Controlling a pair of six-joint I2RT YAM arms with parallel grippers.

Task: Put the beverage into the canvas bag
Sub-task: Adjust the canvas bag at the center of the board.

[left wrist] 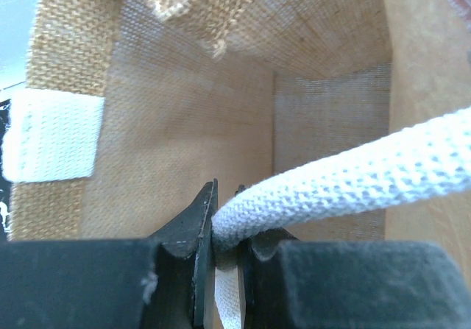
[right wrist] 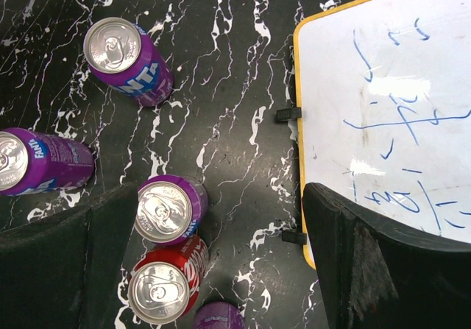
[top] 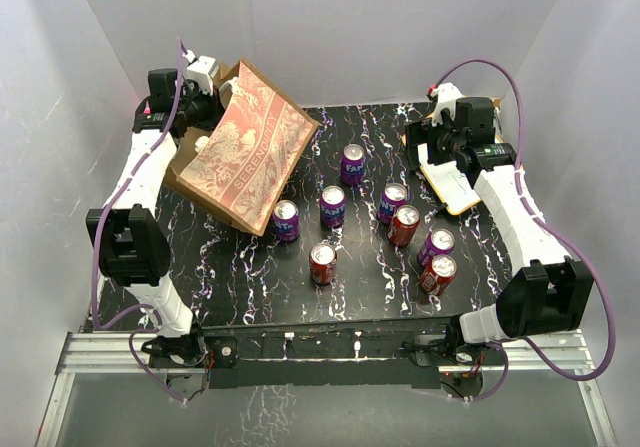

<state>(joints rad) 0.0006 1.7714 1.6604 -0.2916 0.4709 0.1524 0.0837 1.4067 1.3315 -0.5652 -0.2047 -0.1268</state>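
Observation:
The brown canvas bag [top: 250, 152] lies tilted at the back left of the table, with its mouth toward the left arm. My left gripper [top: 212, 89] is shut on one cream loop handle [left wrist: 353, 182]. The left wrist view looks into the bag's empty inside [left wrist: 191, 123], with the gripper [left wrist: 227, 218] pinching the strap. Several purple and red cans stand mid-table, among them a purple one [top: 353, 164] and a red one [top: 404, 225]. My right gripper [top: 428, 152] is open and empty above the table [right wrist: 221, 263]. A purple can [right wrist: 169, 207] and a red can [right wrist: 165, 281] are by its left finger.
A yellow-rimmed whiteboard [top: 450, 182] lies at the back right and runs under my right finger [right wrist: 390, 263]. More purple cans [right wrist: 129, 60] [right wrist: 40, 160] stand to the left. White walls close in the black marble table [top: 370, 292].

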